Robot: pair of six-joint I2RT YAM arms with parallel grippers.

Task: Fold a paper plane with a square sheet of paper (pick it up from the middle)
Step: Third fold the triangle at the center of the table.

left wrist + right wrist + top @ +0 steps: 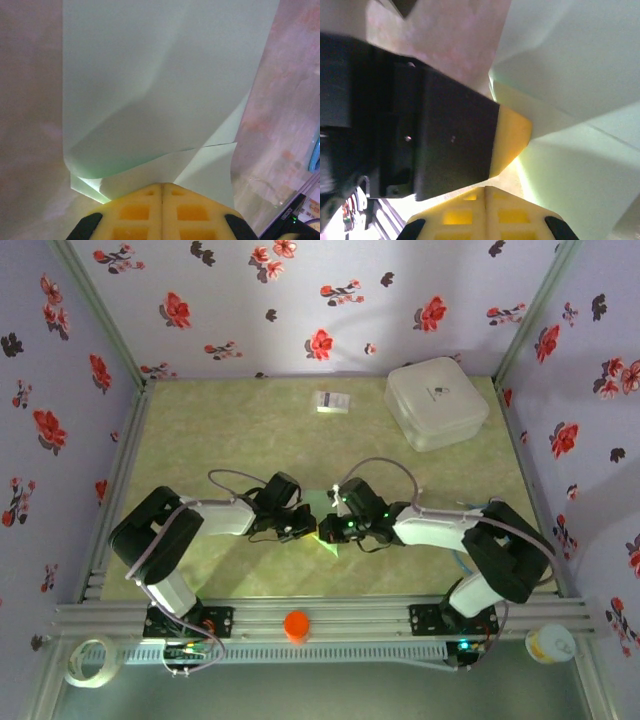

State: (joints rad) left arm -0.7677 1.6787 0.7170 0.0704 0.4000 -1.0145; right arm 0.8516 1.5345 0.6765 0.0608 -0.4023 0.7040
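Roughly in the middle of the table's near half, the two arms meet tip to tip. The left gripper [303,525] has its yellow fingers pressed together. In its wrist view the doubled edge of the square sheet of paper [332,543] comes out right at their tips, so it is nipping the sheet. From there the pale green paper stretches straight away from the fingers. Its two side edges run away from the camera, a soft bend crosses its middle, and a smaller flap is folded over close to the tips. From above, most of the sheet is hidden under the grippers. One corner points toward the near edge; its long axis I cannot tell. The right gripper [338,527] is clenched too, finger against finger. The paper lies just beside its tips, but whether it is pinched there I cannot tell.

Counted from left to right: one pale ring like a tape roll [88,660], one orange round cap [296,625] on the front rail, one green sheet, one small white printed card [332,401], one white rounded box [437,403], one pale round tub [550,643].

The table [220,430] is pale green-beige with a marbled pattern. Three lilac walls [300,300] with red and dark flowers stand around it.
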